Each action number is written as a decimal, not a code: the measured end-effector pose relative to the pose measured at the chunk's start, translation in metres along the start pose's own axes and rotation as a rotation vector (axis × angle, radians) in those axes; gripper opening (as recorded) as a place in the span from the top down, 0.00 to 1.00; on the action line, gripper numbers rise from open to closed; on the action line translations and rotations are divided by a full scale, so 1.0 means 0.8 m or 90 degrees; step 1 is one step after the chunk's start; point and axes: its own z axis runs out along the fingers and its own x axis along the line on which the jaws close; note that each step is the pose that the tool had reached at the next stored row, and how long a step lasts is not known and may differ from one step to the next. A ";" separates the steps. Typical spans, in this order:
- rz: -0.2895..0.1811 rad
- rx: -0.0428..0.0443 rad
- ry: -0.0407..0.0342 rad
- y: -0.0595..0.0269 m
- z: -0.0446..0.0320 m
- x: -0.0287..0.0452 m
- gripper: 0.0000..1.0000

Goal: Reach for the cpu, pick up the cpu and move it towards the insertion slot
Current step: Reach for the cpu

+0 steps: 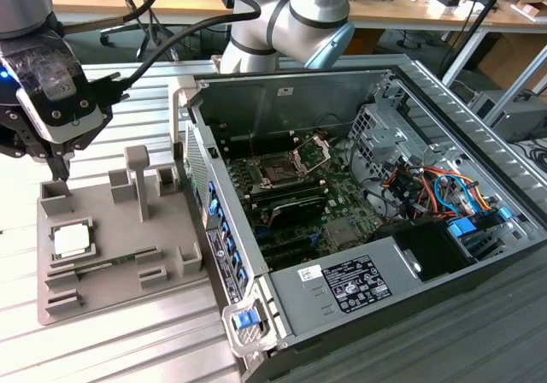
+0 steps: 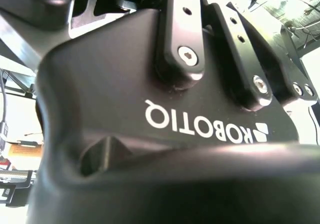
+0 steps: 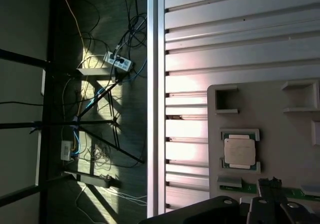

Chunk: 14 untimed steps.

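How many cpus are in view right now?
1. The cpu lies in its holder on the grey tray, at the exterior view's left. The insertion slot looks empty.

Small whitish-silver square cpu [image 1: 71, 239] lies flat on the grey tray [image 1: 120, 229]; dark square insertion slot [image 1: 278, 174], silver frame raised, well apart.

cpu [image 1: 72, 240] whitish-silver face, green rim. tray [image 1: 107, 220] plain grey. table [image 1: 128, 340] silver, ribbed stripe pattern. socket [image 1: 279, 173] dark centre, shiny silver frame. motherboard [image 1: 342, 216] dark green. cables [image 1: 432, 182] orange, blue, red. arm [image 1: 320, 2] silver-grey, pale blue caps. case [image 1: 282, 92] grey metal.
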 end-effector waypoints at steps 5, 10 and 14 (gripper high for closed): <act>0.000 0.0000 0.0000 0.000 0.0031 0.0000 0.89; 0.000 0.0000 0.0000 0.000 0.0044 0.0000 0.89; 0.000 0.0000 0.0000 0.000 0.0053 0.0000 0.89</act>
